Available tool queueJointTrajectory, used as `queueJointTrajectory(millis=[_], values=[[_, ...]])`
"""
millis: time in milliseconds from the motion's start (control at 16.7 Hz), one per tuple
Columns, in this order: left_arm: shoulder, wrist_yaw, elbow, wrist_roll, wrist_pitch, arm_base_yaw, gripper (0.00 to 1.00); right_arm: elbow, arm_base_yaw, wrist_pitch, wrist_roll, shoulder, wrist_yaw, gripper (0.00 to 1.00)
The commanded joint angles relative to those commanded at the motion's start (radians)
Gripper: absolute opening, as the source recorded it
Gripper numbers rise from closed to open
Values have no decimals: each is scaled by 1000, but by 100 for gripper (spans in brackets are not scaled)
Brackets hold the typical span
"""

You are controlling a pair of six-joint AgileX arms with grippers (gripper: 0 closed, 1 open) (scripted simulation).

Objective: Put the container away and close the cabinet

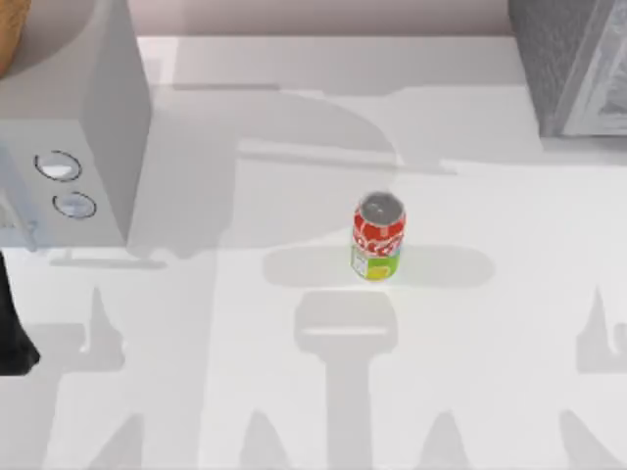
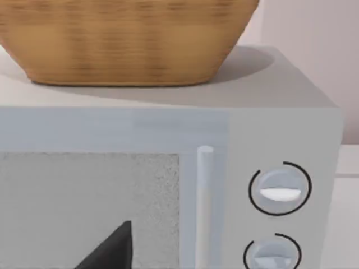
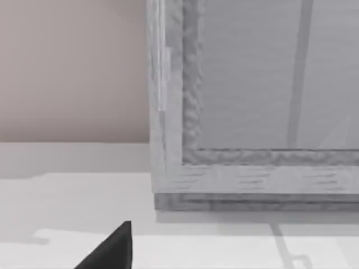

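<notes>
Mid-table, the red drink can (image 1: 377, 238) is seen upright, long axis vertical, silver top up, white script lettering partly legible as "Coca-Cola" above a green-yellow band. It stands well apart from both grippers' fingers, untouched. Finger state cannot be told. Cabinet (image 1: 573, 59) at far right; microwave (image 1: 73, 127) with wicker basket (image 2: 123, 39) at left.

Setting: rendered kitchen-style mock-up. Evidence: microwave-like light grey box (image 2: 224, 185) with two round dials (image 2: 279, 188) at the white table's (image 1: 294, 392) left edge, woven basket (image 2: 123, 39) on top; plain wall behind.
</notes>
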Motion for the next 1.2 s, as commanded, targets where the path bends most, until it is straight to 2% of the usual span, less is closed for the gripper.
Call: queueJointTrajectory(millis=[300,540,840,1200], values=[[0,0,0,0,0,0,100,16,22,37,1,53,23,100],[0,0,0,0,0,0,100,75,103,171,6,250,106,100],[0,0,0,0,0,0,100,194,265,441,14,647,272,100],[0,0,0,0,0,0,100,379,504,853,19,1247,520,100]])
